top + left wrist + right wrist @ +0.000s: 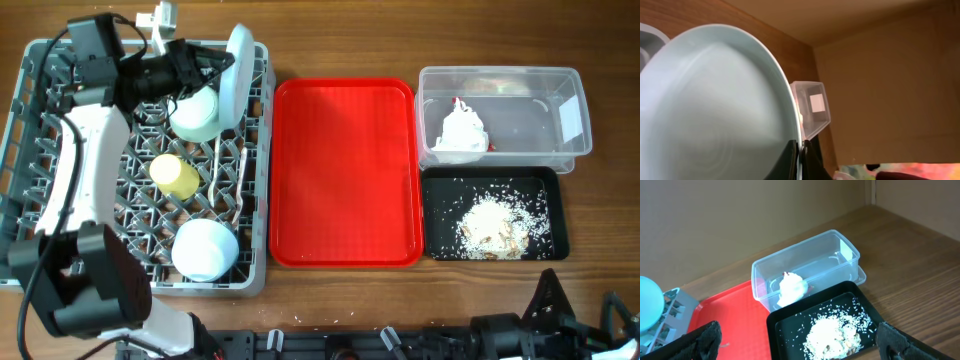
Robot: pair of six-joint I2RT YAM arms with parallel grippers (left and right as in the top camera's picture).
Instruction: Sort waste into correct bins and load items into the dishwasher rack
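My left gripper (222, 65) is shut on the rim of the light blue plate (240, 70), which stands on edge at the back right of the grey dishwasher rack (30, 120). In the left wrist view the plate (715, 110) fills the left half of the frame and the jaws (801, 160) pinch its edge. In the rack are a pale green bowl (197, 115), a yellow cup (175, 175) and a pale blue upturned bowl (205, 250). The clear tub (520, 95) holds the napkin (463, 130) and red wrapper (458, 102). The black tray (440, 210) holds rice scraps (495, 225). My right gripper (802, 345) is open and empty in front of the black tray (777, 325).
The flat red tray (345, 170) lies between the rack and the bins. A thin pale utensil (238, 200) lies among the rack's pegs. The right wrist view shows the tub (805, 255), the napkin (791, 287) and the rice (832, 332).
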